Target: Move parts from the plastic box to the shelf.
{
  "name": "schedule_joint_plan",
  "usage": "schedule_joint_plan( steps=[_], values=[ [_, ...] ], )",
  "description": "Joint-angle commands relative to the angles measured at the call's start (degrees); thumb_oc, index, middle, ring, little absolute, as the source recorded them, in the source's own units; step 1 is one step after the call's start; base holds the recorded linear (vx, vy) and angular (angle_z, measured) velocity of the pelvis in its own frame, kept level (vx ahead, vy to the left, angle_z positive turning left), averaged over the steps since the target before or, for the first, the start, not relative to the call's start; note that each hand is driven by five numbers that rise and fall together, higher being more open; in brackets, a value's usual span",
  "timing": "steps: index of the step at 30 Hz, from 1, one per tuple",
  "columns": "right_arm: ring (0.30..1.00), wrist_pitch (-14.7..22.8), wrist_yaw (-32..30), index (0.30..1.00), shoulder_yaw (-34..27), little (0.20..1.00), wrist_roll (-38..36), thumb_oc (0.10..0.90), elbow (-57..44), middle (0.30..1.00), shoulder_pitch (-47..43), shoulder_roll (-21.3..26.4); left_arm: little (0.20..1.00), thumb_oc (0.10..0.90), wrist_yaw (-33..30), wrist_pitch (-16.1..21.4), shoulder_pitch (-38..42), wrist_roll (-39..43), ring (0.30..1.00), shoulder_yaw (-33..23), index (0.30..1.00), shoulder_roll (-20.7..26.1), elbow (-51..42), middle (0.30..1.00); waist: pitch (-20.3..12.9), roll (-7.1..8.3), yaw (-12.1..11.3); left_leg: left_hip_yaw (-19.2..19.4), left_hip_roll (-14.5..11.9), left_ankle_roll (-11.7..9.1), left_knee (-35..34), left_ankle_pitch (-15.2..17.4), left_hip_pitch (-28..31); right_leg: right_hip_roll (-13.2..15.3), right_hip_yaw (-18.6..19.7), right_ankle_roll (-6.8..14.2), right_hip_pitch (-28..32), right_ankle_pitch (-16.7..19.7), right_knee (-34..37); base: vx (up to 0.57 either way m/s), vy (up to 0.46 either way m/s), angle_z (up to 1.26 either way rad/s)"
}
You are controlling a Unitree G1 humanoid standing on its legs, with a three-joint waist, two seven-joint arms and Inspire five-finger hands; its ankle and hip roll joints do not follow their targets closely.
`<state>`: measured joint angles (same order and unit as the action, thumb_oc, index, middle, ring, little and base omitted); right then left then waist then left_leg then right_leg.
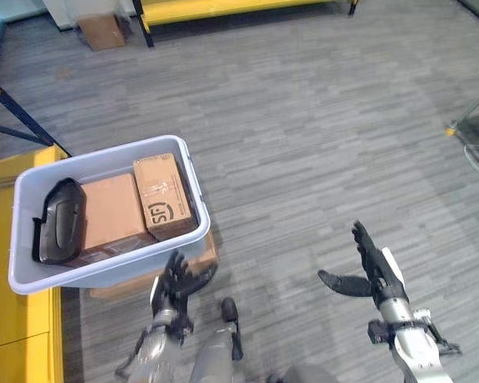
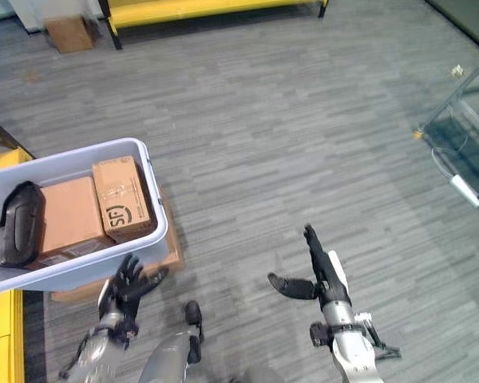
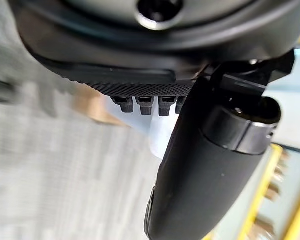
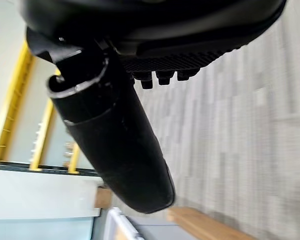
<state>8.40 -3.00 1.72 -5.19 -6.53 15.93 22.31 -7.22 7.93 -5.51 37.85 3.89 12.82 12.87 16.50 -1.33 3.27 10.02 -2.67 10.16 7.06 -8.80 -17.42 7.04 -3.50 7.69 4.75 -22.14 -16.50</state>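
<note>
A pale plastic box (image 1: 16, 275) stands at the left on a low wooden block (image 2: 164, 257). Inside it lie a black moulded part (image 1: 60, 219) and two brown cardboard cartons (image 1: 164, 195), one flat (image 1: 110, 209), one standing beside it. My left hand (image 1: 174, 281) hovers just below the box's near right corner with its fingers spread, holding nothing. My right hand (image 1: 371, 267) hangs over the bare floor to the right, fingers straight and thumb out, also holding nothing. A yellow shelf (image 1: 4, 319) lies along the left edge.
Grey plank floor (image 1: 319, 136) spreads ahead and to the right. A yellow rack base (image 1: 231, 8) and a small cardboard box (image 1: 101, 30) stand at the far end. A glass-and-metal frame (image 2: 463, 144) juts in at the right edge.
</note>
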Motion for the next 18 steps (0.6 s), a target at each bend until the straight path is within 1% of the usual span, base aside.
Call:
schedule_joint_plan(
  steps=[1,3,7,12,18],
  values=[
    [1.000,5.14,-0.84,1.000,-1.41,1.000,-0.07,0.900,-2.77,1.000,-3.57,1.44,1.000,0.900,-0.33,5.42,-4.98,-0.58,1.000,-1.10,1.000,4.80,-7.48,1.000,-4.72,3.47,-3.57,-5.13,-13.72,-18.00,3.90,-1.62,-4.54,5.49,0.91,0.98,-0.10,11.30,8.81,0.16,0.129,0.64],
    [1.000,4.72,-0.46,1.000,-1.88,1.000,0.14,0.900,-2.84,1.000,-3.39,1.43,1.000,0.900,-0.50,5.36,-5.28,-0.23,1.000,-1.31,1.000,5.17,-8.06,1.000,-5.14,4.51,-3.63,-5.16,-12.96,-17.32,6.55,0.40,-6.78,6.54,0.18,1.77,-0.09,12.30,9.96,0.16,0.121,0.85],
    [1.000,4.49,-0.31,1.000,-1.67,1.000,0.62,0.900,-2.85,1.000,-3.83,1.62,1.000,0.900,-0.92,5.03,-5.50,-0.02,1.000,-1.55,1.000,5.45,-8.16,1.000,-5.09,5.68,-3.90,-5.46,-12.59,-16.47,8.05,1.86,-8.13,6.84,-0.12,2.15,-0.35,13.15,10.89,0.08,0.039,0.12],
    [1.000,4.39,-0.15,1.000,-1.35,1.000,1.03,0.900,-2.94,1.000,-4.19,1.98,1.000,0.900,-0.86,4.92,-5.54,0.13,1.000,-1.86,1.000,5.58,-8.06,1.000,-5.03,6.35,-4.18,-5.56,-12.54,-16.39,7.90,1.73,-8.78,6.80,-0.44,2.35,-0.69,13.90,11.54,0.01,0.007,0.08],
    [1.000,4.38,0.13,1.000,-1.19,1.000,1.45,0.900,-3.02,1.000,-3.94,2.30,1.000,0.900,-0.84,5.01,-5.40,0.07,1.000,-1.77,1.000,5.60,-7.86,1.000,-5.45,6.43,-4.01,-5.50,-12.55,-16.55,7.52,1.47,-8.84,6.74,-0.73,2.44,-0.37,13.75,12.27,0.00,0.001,-0.01]
  ],
)
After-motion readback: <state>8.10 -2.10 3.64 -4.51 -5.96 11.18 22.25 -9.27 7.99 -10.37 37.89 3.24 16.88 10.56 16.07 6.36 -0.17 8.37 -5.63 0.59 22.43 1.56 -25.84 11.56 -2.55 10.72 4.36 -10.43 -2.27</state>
